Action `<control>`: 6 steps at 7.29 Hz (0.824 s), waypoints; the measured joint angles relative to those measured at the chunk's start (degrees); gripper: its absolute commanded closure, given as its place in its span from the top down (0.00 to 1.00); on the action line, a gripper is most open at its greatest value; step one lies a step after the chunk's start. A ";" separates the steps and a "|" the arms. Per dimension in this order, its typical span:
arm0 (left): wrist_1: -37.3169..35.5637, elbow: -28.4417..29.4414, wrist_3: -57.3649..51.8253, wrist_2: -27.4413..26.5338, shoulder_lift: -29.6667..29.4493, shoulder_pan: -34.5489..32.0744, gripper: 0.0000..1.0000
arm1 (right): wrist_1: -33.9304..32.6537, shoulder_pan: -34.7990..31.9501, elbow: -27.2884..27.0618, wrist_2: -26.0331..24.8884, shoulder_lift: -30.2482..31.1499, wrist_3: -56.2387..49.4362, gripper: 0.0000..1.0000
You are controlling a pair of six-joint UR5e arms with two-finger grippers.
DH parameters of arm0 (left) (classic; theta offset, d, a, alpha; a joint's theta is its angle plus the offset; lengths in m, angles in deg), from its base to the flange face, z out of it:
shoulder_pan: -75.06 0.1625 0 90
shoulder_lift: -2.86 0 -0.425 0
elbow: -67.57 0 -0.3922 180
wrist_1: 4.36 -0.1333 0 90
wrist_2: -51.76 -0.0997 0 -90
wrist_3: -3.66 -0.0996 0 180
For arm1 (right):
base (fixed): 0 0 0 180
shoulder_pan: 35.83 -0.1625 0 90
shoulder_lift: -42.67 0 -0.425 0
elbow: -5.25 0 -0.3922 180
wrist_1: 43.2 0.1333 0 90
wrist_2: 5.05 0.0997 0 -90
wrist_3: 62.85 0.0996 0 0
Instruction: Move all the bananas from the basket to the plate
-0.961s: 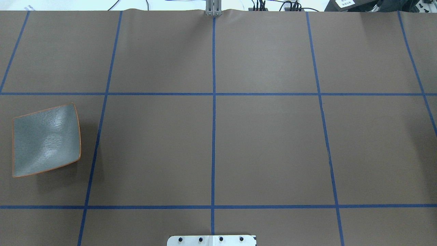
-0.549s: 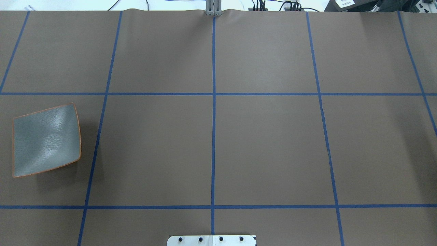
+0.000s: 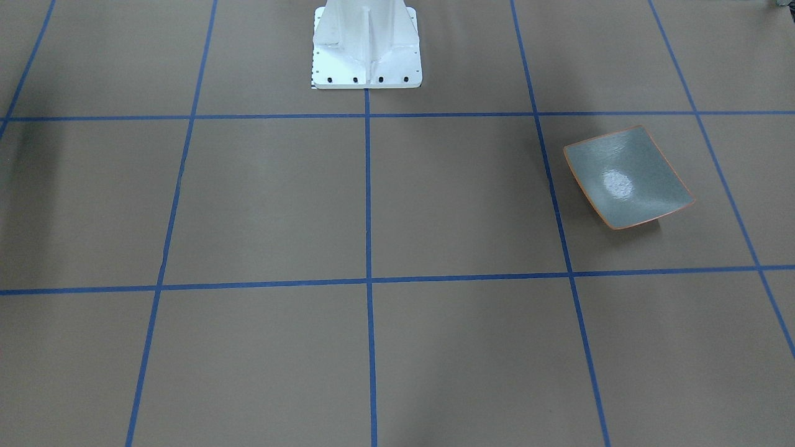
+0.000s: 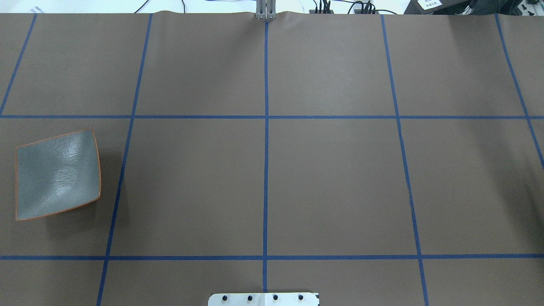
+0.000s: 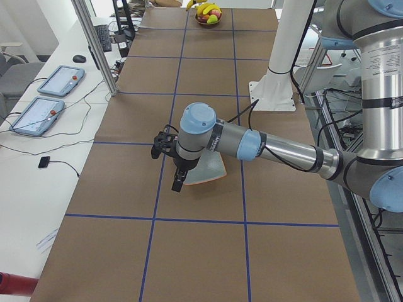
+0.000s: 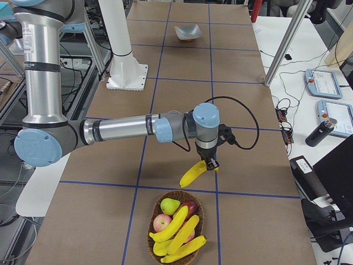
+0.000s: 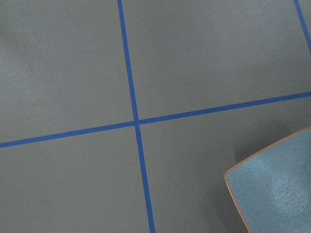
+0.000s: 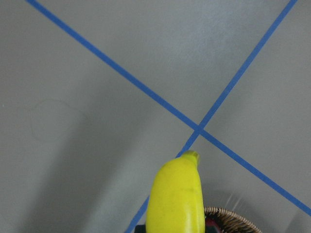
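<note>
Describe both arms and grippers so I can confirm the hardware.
The left arm and right arm look alike: silver tubes, grey joint housings, light-blue round caps. The left gripper and right gripper are black, with a black cable looping by each wrist.

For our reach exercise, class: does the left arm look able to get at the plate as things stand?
Probably yes: the left gripper hangs close by the plate, which lies bare, and nothing shows between them.

Brown table (image 4: 331, 187) gridded with blue tape (image 4: 265, 170).
</note>
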 measured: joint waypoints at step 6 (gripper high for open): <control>23.93 1.22 22.34 0.11 -0.08 1.75 1.00 | 13.76 12.55 -0.22 -1.44 -13.84 51.91 0.00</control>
